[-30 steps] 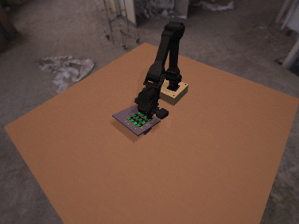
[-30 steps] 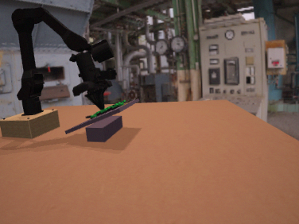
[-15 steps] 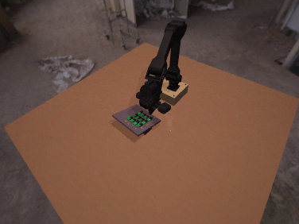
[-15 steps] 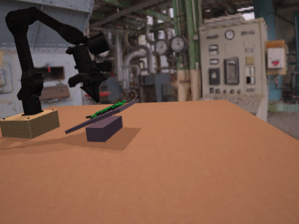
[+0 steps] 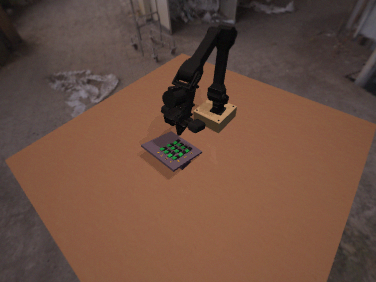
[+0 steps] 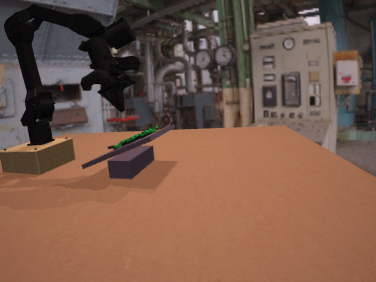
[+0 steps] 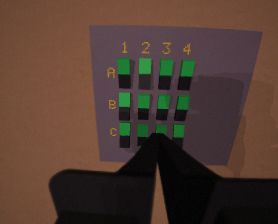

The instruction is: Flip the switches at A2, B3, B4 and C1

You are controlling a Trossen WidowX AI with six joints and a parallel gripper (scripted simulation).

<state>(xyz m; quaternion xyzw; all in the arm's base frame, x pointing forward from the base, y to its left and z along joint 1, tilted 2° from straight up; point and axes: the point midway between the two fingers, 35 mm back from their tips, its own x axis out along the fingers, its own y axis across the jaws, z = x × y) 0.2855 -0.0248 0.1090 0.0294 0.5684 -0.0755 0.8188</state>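
Observation:
The purple-grey panel (image 5: 155, 143) (image 6: 95, 163) (image 7: 210, 40) is tilted on its block and carries three rows of green-and-black switches. In the wrist view, A2 (image 7: 145, 66) has a bright green far half and a greyish near half. B3 (image 7: 163, 102) and B4 (image 7: 183, 103) show darker green far halves and black near halves. C1 (image 7: 124, 129) shows a fairly light green far half above black. I cannot tell every tilt surely. My gripper (image 5: 180, 131) (image 6: 121, 110) (image 7: 156, 138) is shut and empty, above the panel and apart from it. Its tips partly hide C3 and the near edges of C2 and C4.
The arm's wooden base block (image 5: 216, 116) (image 6: 37, 156) stands beside the panel on the brown table (image 5: 250, 205) (image 6: 240, 215). The dark support block (image 6: 131, 162) is under the panel. The other switches, such as A1 (image 7: 124, 66) and B1 (image 7: 124, 100), sit close around the named ones.

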